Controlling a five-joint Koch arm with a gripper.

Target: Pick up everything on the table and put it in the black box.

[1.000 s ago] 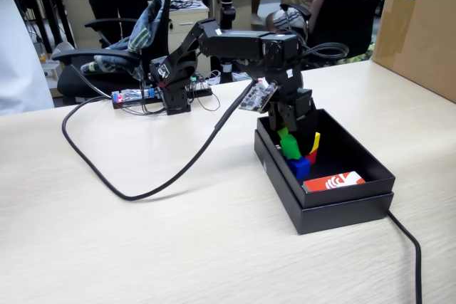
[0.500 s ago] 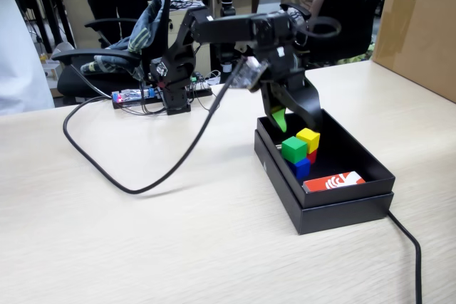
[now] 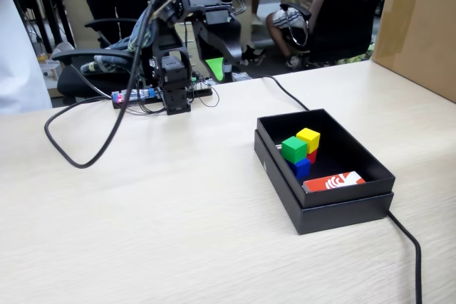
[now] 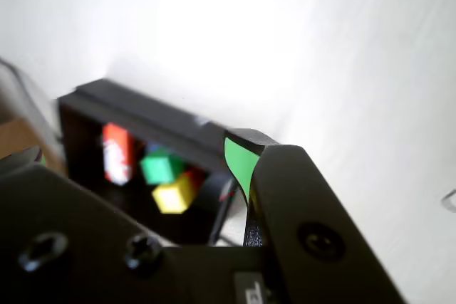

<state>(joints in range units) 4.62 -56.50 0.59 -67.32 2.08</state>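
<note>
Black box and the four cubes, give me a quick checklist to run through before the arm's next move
1. Small green cube inside the shallow matte black box: ok.
2. Small yellow cube inside box: ok.
3. Small blue cube inside box, under the green one: ok.
4. Small red cube inside box, mostly hidden under the yellow one: ok.
5. Claw carrying nothing, raised near the arm's base: ok; open or shut: cannot tell.
6. No cubes left on the pale beige wood-grain table: ok in the fixed view.
</note>
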